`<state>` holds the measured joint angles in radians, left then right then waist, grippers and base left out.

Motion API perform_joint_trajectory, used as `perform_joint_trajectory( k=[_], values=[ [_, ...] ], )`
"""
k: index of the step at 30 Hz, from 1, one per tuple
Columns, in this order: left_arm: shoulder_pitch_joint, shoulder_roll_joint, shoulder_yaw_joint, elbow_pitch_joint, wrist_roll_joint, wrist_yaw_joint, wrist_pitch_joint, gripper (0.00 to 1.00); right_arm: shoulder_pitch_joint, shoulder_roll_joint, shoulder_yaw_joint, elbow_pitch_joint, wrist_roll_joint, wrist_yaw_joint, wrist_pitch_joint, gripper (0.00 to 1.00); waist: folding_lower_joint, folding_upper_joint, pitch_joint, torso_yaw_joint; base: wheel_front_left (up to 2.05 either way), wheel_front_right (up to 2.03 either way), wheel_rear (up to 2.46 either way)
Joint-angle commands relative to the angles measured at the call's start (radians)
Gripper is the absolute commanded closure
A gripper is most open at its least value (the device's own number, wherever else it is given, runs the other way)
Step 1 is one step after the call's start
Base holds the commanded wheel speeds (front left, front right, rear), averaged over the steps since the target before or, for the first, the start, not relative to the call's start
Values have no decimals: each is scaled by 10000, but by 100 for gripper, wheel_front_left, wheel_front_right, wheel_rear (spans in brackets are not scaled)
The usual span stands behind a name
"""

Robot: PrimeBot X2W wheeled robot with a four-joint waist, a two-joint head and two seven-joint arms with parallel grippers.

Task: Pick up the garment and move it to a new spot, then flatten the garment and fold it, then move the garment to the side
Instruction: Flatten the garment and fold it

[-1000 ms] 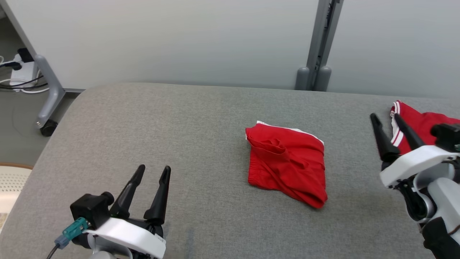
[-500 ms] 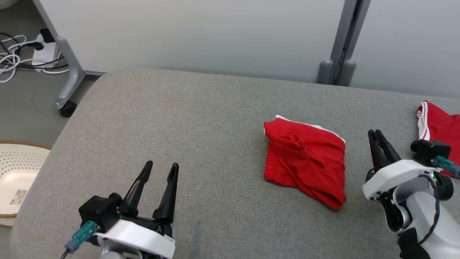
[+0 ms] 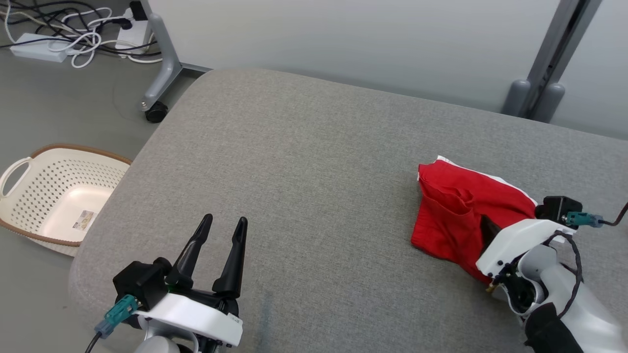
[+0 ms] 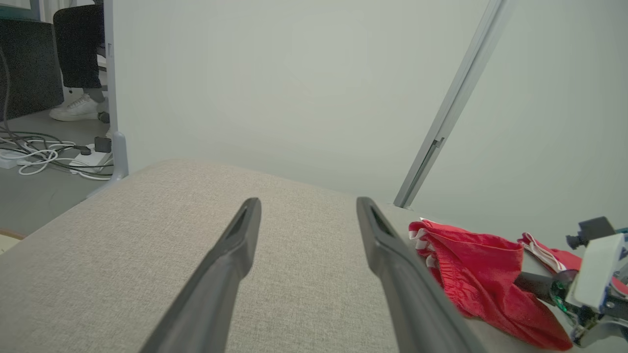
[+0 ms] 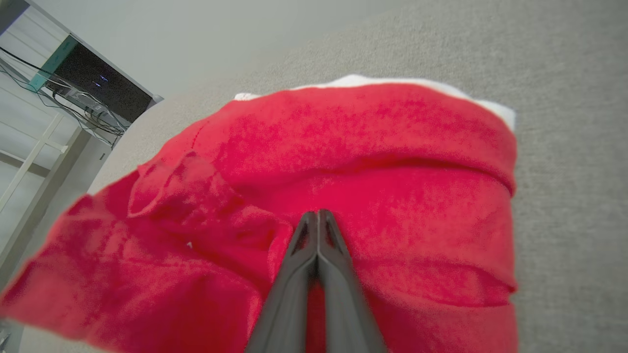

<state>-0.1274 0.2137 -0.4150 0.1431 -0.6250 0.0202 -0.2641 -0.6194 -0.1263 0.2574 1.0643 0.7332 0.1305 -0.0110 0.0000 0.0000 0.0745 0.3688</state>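
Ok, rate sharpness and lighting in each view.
Head view: sharp, soft even light, no glare, faint shadow under the red garment. Left wrist view: grey table weave crisp, nearby jaws slightly soft. Right wrist view: garment blurred close up, worst at lower left; shut jaws crisper.

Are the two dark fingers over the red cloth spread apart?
No, the right gripper has its fingers pressed together, with no gap between them, over the red garment.

Garment (image 3: 454, 215) on table (image 3: 294, 171) — basket (image 3: 44, 181) left.

No text can be read; the sticker (image 3: 82, 219) inside the cream basket (image 3: 34, 193) is too small to make out.
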Motion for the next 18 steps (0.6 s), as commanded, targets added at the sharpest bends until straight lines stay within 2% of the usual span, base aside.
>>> perform_joint_trajectory(
  k=[1, 5, 10, 14, 18],
  values=[
    [-4, -6, 97, 88, 96, -96, 4, 0, 303, 108, 93, -350, 623, 6, 198, 100, 0, 0, 17, 239, 0, 0, 0],
    [84, -85, 213, 211, 205, -187, 4, 0, 922, 274, 645, -1524, 1899, 6, 477, 100, 0, 0, -66, 359, 0, 0, 0],
    [157, -95, 266, 328, 261, -219, 4, 0, 1560, 312, 1781, -2779, 2569, 6, 732, 100, 0, 0, -164, 258, 0, 0, 0],
    [191, -83, 265, 401, 289, -246, 4, 0, 1932, 78, 2976, -3751, 3006, 6, 1013, 100, 0, 0, -251, 16, 0, 0, 0],
    [225, -46, 279, 395, 305, -211, 4, 0, 1872, -327, 3521, -4511, 3243, 6, 470, 100, 0, 0, -351, -320, 0, 0, 0]
  ],
)
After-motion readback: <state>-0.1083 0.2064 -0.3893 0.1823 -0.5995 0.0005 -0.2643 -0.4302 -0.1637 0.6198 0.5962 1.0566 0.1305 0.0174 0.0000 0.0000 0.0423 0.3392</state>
